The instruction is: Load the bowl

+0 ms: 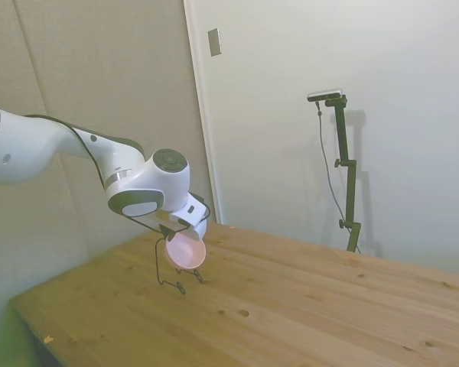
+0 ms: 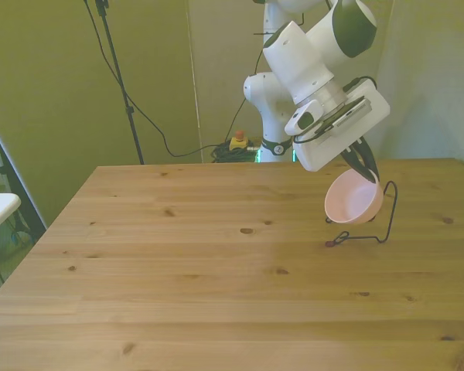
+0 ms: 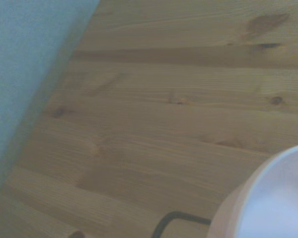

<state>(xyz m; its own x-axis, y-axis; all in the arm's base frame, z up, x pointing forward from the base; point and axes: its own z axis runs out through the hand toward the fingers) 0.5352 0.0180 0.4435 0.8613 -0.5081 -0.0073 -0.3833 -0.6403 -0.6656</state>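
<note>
Spanning frame, wooden table (image 2: 178, 263) sitting between pale walls. Gripper (image 2: 365, 171) clenching bowl (image 2: 354, 199) by rim, tilting it above black wire stand (image 2: 379, 224). Front view alone showing cables on floor (image 2: 232, 147); wrist view catching blurred bowl edge (image 3: 268, 198).

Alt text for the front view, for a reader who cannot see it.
The gripper holds a tilted pale pink bowl by its rim, above a thin black wire stand on the wooden table, toward the front view's right.
</note>
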